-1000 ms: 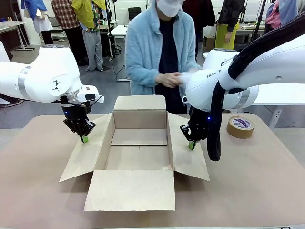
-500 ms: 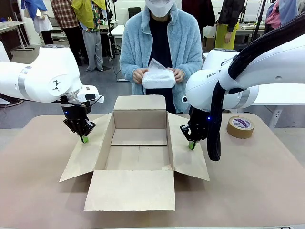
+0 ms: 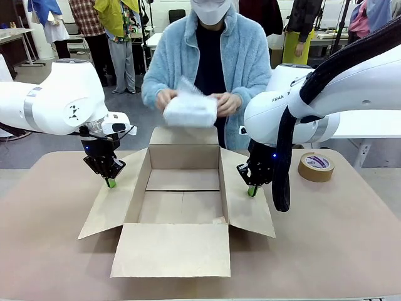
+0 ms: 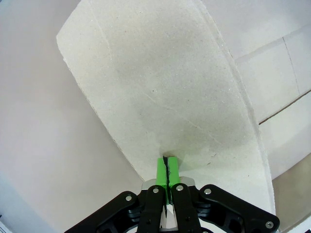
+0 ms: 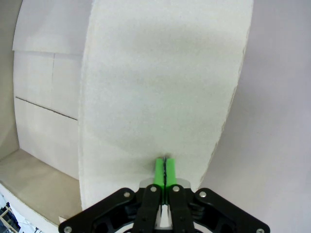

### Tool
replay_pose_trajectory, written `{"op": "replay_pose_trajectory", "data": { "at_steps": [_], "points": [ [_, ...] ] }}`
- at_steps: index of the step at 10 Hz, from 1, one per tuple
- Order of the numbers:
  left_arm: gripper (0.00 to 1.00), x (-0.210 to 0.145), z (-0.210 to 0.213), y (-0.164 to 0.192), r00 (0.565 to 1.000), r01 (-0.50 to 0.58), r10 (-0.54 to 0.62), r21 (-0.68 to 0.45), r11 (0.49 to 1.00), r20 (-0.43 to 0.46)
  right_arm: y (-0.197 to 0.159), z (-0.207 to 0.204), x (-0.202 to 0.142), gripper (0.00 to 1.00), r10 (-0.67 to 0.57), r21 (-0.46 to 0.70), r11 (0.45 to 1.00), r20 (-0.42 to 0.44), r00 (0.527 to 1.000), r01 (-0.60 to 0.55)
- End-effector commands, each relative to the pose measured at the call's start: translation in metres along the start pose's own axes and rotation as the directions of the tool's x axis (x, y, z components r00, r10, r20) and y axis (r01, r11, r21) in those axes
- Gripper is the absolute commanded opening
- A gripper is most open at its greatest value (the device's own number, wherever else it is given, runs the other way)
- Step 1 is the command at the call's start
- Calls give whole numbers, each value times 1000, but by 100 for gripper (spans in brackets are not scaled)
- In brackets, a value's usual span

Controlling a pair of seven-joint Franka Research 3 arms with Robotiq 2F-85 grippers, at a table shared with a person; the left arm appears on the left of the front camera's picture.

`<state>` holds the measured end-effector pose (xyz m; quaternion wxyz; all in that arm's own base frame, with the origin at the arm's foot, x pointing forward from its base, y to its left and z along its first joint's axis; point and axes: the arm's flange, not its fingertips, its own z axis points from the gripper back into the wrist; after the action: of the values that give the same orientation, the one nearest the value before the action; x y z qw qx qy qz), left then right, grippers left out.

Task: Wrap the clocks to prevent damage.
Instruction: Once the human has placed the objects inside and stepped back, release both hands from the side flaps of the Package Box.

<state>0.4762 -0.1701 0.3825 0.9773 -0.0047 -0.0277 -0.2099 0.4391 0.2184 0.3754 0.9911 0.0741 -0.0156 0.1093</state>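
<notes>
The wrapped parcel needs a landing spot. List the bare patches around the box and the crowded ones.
Free: the box floor, between its four walls; the table left of the left flap; the table at front right, nearer than the tape roll. Crowded: that flap and the right flap, where the left jaws and right jaws sit shut.

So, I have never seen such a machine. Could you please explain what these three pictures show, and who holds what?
Two white robot arms work at a table. The front picture looks across it at a person; the other two come from cameras on each wrist. An open cardboard box and a brown tape roll lie on the table. The left tool and the right tool, both shut and holding nothing, each touch a side flap. The person's hands hold a bubble-wrap parcel above the box's far side.
</notes>
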Motion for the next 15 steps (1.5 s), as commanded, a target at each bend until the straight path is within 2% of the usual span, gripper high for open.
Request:
{"op": "replay_pose_trajectory", "data": {
  "at_steps": [1, 15],
  "points": [
    [0, -1, -1, 0, 1000, 3, -3, 3, 1000, -5, 0, -2, -2, 1, -2, -2, 1000, -4, 1000, 2],
    [0, -1, -1, 0, 1000, 3, -3, 3, 1000, -5, 0, -2, -2, 1, -2, -2, 1000, -4, 1000, 2]
  ]
}}
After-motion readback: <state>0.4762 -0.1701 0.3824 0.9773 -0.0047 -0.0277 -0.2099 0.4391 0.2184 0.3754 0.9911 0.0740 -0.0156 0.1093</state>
